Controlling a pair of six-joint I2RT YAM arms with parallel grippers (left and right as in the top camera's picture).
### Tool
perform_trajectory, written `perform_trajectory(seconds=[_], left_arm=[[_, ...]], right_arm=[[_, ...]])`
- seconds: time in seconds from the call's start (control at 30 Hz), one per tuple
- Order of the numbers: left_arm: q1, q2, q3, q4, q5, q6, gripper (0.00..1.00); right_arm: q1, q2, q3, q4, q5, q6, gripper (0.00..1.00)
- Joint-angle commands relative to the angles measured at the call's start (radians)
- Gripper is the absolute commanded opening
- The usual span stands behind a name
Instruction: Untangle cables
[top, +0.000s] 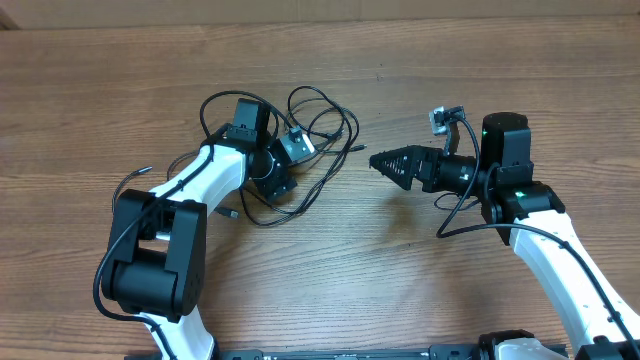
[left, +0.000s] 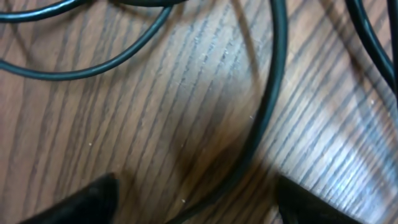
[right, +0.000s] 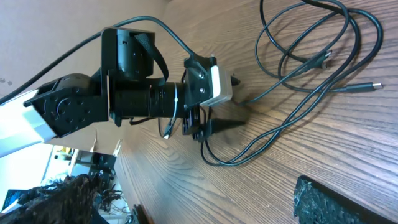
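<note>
So the cables (top: 325, 135) are sitting in one loose bunch on the wooden table (top: 320, 290), a bit left of the middle and closer to the far edge than to the edge where the arm bases are. It's a bunch of thin black loops crossing over each other, not really a tight knot from what I can see. One small plug (top: 358, 148) sticks out of the bunch on its right side, and another plug end (top: 228, 212) lies on the near side, right beside the white left arm. The left gripper (top: 283, 165) is planted right in the near-left part of the bunch, pointing down at the wood. In the left wrist view its two fingertips (left: 93, 199) are spread apart at the bottom corners, with a single strand curving down between them; they aren't pinching it. The right wrist view shows the same thing from the side: left gripper (right: 233, 102) tips down at the table, jaws apart, cable loops (right: 323, 59) fanning out toward the far edge, and a plug (right: 373, 86) lying flat on the wood. The right gripper (top: 378, 162) is just off the right side of the bunch, pointing at it, not touching any cord, jaws apart with nothing in them. Both of its fingers (right: 336, 199) show in its own camera.
</note>
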Motion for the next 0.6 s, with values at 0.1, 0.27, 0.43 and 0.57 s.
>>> perform_trajectory(seconds=[0.1,0.27,0.43,0.57], left_arm=[[0.000,0.013,0.010,0.000,-0.003,0.014,0.47],[0.000,0.013,0.010,-0.001,-0.004,0.003,0.04],[0.000,-0.013,0.023,-0.028,-0.022,-0.015,0.04],[0.000,-0.066,0.083,-0.110,-0.100,-0.047,0.04]], right_arm=[[0.002,0.002,0.004,0.005,0.007,0.023,1.00],[0.002,0.002,0.004,0.002,0.007,0.023,1.00],[0.002,0.002,0.004,-0.018,0.007,0.023,1.00],[0.002,0.002,0.004,-0.020,0.007,0.022,1.00]])
